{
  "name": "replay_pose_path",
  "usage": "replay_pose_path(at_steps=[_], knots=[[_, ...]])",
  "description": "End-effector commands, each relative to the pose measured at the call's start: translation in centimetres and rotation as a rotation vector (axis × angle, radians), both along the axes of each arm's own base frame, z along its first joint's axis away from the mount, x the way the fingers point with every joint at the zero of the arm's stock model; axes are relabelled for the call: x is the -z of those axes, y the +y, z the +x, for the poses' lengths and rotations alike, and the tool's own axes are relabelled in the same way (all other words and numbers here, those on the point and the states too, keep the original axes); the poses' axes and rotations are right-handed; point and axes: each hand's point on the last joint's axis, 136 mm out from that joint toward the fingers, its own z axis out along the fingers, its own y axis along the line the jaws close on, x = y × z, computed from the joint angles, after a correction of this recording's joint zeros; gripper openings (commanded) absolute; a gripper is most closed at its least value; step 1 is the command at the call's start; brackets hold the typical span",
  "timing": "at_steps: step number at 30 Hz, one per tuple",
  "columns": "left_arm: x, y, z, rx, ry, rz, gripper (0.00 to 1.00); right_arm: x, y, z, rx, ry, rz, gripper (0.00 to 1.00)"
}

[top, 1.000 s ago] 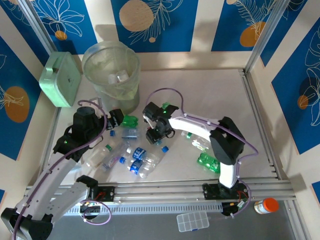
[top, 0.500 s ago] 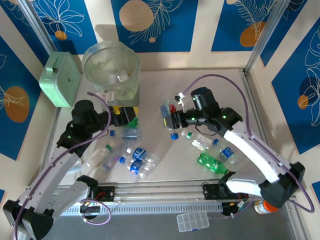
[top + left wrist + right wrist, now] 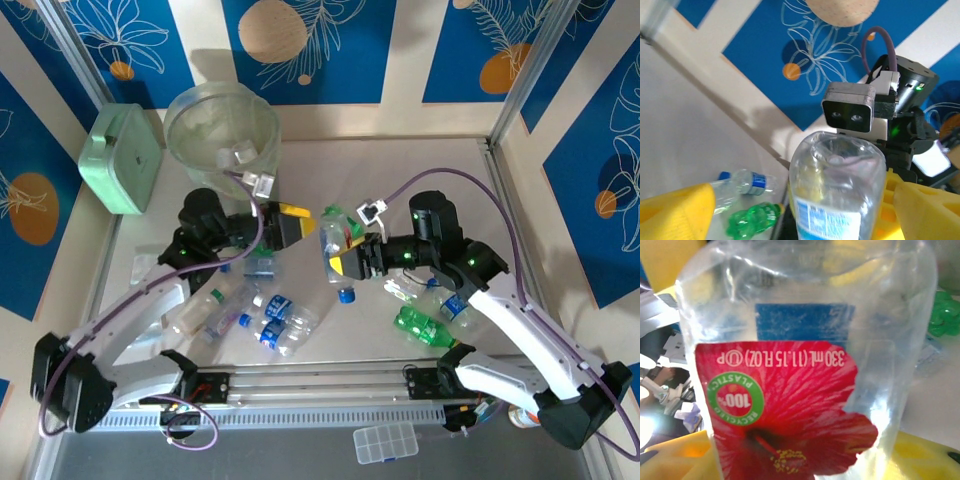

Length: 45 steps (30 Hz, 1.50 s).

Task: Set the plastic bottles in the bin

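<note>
A clear plastic bottle (image 3: 331,240) with a red flower label (image 3: 785,410) hangs over the table's middle, blue cap (image 3: 346,296) down. My right gripper (image 3: 342,250) is shut on it, yellow fingers at both sides of the label. My left gripper (image 3: 298,227) faces it from the left, open; the bottle's base (image 3: 837,175) is still just beyond its wide yellow fingers (image 3: 675,212). More bottles (image 3: 250,312) lie near the left arm, a green one (image 3: 424,328) and clear ones (image 3: 402,287) to the right. The bin (image 3: 222,135) stands at the back left.
A mint green box (image 3: 122,158) leans left of the bin. A small clear organiser case (image 3: 385,442) lies in front of the rails. In the left wrist view, a green bottle (image 3: 752,220) and a clear bottle (image 3: 742,182) lie on the table below.
The right arm lifted the bottle off the table and carried it up and slightly right. The left arm swung right from beside the bin until its open fingers stood just short of the bottle's base.
</note>
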Motion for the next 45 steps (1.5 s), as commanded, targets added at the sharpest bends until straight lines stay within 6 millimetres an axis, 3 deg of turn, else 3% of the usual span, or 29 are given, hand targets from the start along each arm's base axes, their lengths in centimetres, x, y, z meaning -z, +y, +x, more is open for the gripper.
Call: replay_pose_path(at_steps=[1, 11, 14, 16, 24, 32, 45], knots=[[-2.9, -1.3, -2.5, 0.152, -0.098, -0.116, 0.90, -0.9, 0.0, -1.1, -0.050, 0.003, 0.054, 0.58], [-3.2, -3.2, -4.2, 0.320, -0.115, -0.241, 0.76, -0.4, -0.9, -0.3, -0.052, 0.076, 0.131, 0.58], [-2.9, -3.7, -4.2, 0.379, -0.088, -0.260, 0.63, -0.3, -1.0, 0.0, -0.059, 0.092, 0.146, 0.58], [-2.6, -4.1, -4.1, 0.401, -0.057, -0.262, 0.61, -0.3, -1.1, 0.0, -0.059, 0.092, 0.148, 0.58], [-1.8, -5.1, -4.6, 0.411, -0.071, -0.212, 0.62, 0.7, -1.0, 0.4, -0.053, 0.127, 0.126, 0.58], [0.4, -5.6, -6.4, 0.360, -0.197, -0.003, 0.64, 1.3, -0.9, 0.9, -0.036, 0.147, 0.104, 0.58], [0.2, -5.5, -7.4, 0.381, -0.216, 0.023, 0.72, 1.4, -0.3, 0.3, -0.084, 0.167, 0.101, 0.57]])
